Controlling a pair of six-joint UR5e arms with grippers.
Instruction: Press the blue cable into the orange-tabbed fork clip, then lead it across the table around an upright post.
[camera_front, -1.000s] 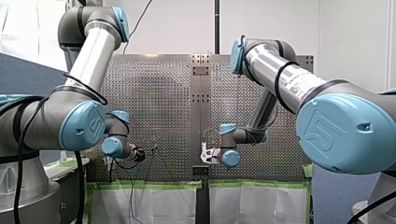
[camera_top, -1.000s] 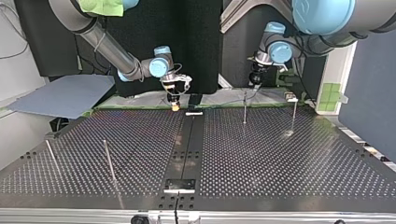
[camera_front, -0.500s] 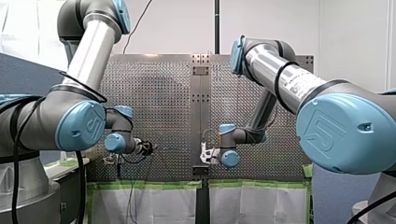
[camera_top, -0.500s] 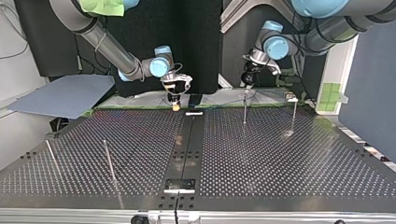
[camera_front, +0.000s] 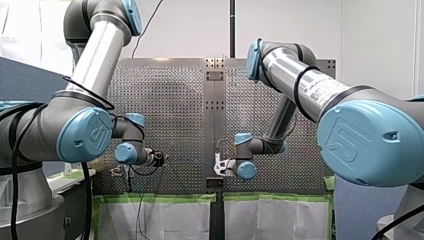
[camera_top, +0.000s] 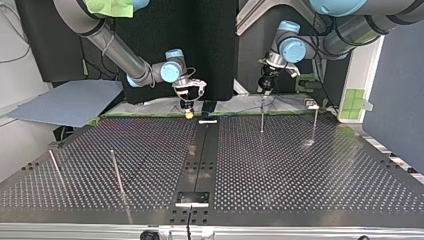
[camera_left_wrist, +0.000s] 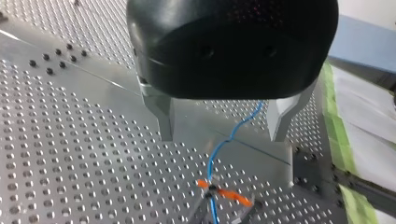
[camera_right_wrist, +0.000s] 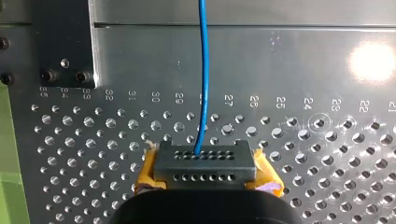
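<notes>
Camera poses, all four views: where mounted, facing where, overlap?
Front: behind me, facing over the table; my left arm, my right arm show.
Top: across the table, facing the arms; sides crossed.
Left wrist: along my left gripper, over the fork clip.
Right wrist: along my right gripper, which holds the blue cable.
Shared: both wrist views show the blue cable.

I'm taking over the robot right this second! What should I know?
Left claw: open, one finger on each side of the blue cable, not gripping it. The orange-tabbed fork clip lies just ahead of it.
Right claw: shut on the dark end block that the cable plugs into, with a yellow pad on each side.
Done: the cable looks seated in the clip.
Left to do: lead the cable across the table and around an upright post. No wrap shows yet.
</notes>
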